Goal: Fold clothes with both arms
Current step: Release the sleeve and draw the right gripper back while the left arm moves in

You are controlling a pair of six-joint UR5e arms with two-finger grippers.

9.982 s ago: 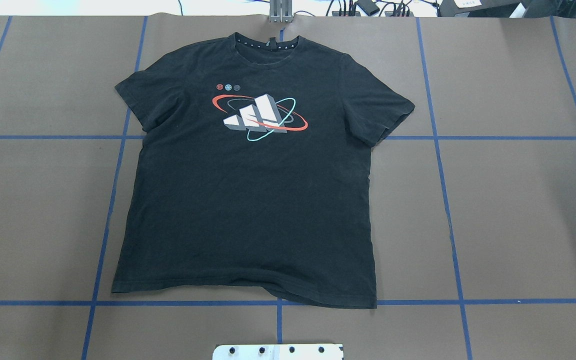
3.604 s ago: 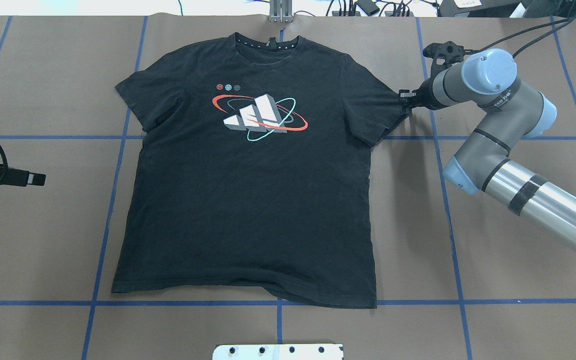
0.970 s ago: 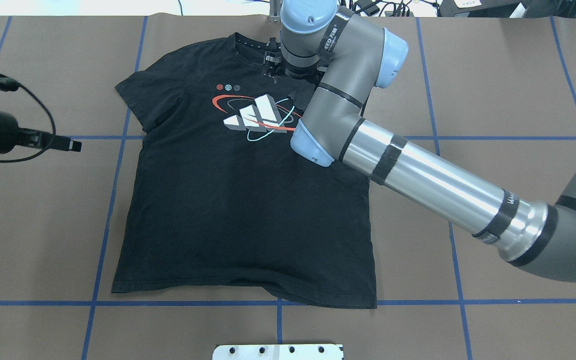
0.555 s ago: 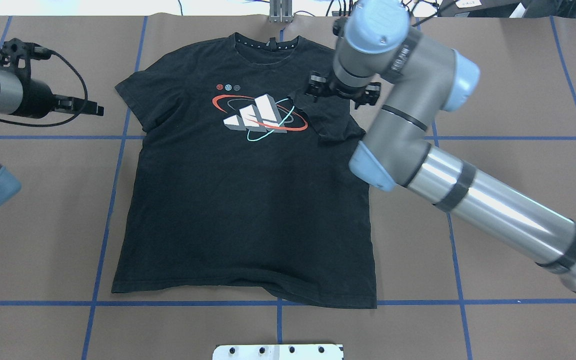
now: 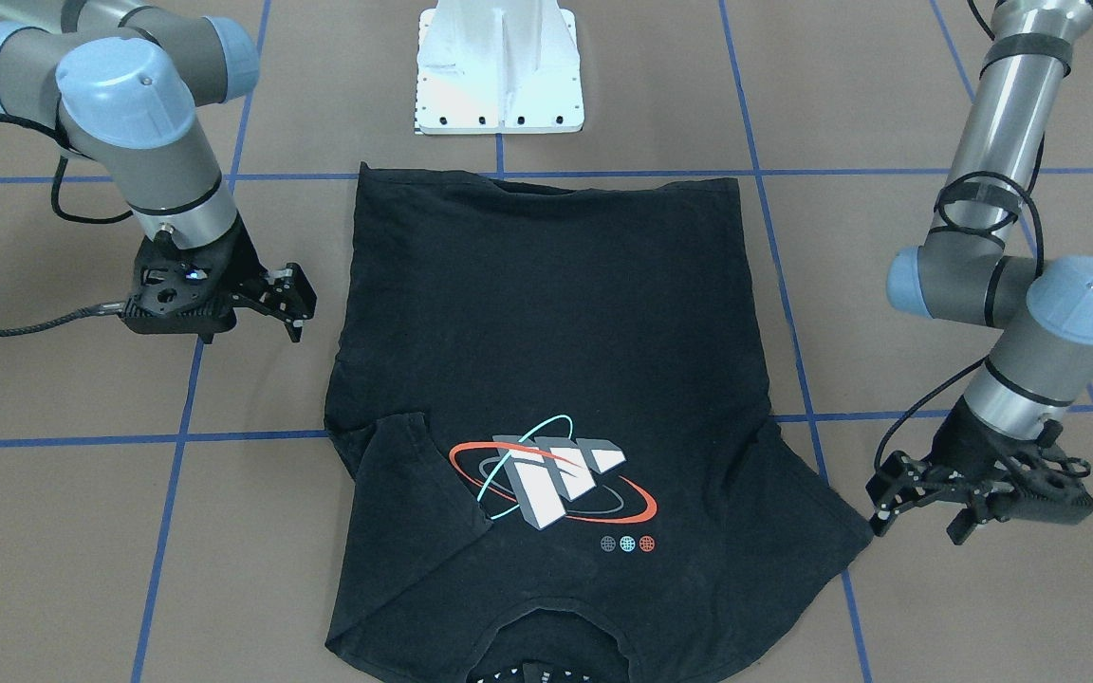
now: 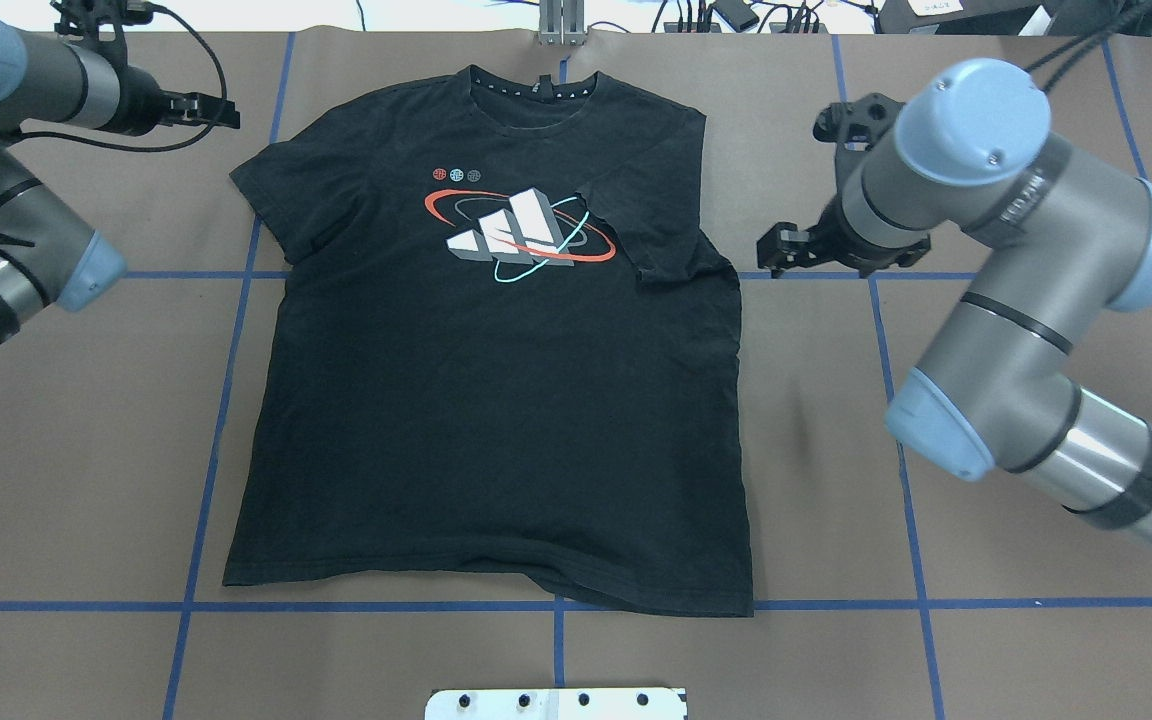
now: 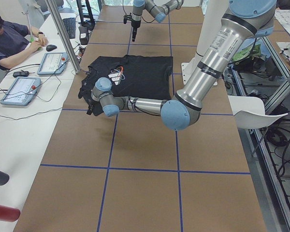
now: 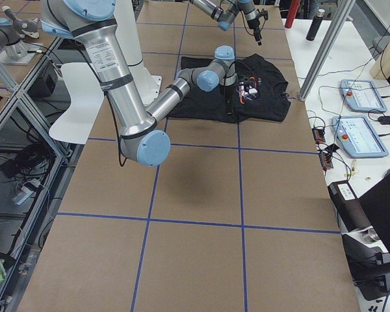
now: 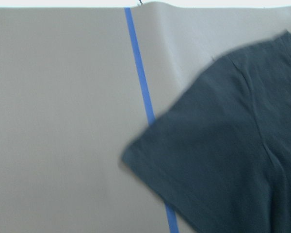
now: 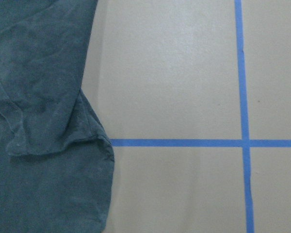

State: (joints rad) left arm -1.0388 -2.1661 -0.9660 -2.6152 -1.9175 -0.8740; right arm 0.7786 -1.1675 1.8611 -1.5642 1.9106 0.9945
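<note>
**Black short-sleeved t-shirt** (image 6: 496,420) lying flat, front up, at the centre of the brown, blue-taped desk (image 6: 66,480), with its collar away from the robot. Chest graphic (image 6: 521,237): three slanted white bars ringed by red and teal orbits. Three small round emblems (image 6: 456,174) sit collar-ward of it. The collar print is too small to read. The sleeve (image 6: 661,235) on the robot's right is folded in over the chest; the other lies spread. The left gripper (image 5: 918,517) and right gripper (image 5: 293,302) hover near the shirt's sides, jaws parted, grasping nothing.

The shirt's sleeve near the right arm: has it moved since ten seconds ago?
Yes. The sleeve is folded inward onto the t-shirt, away from the blue tape line it nearly reached.
</note>
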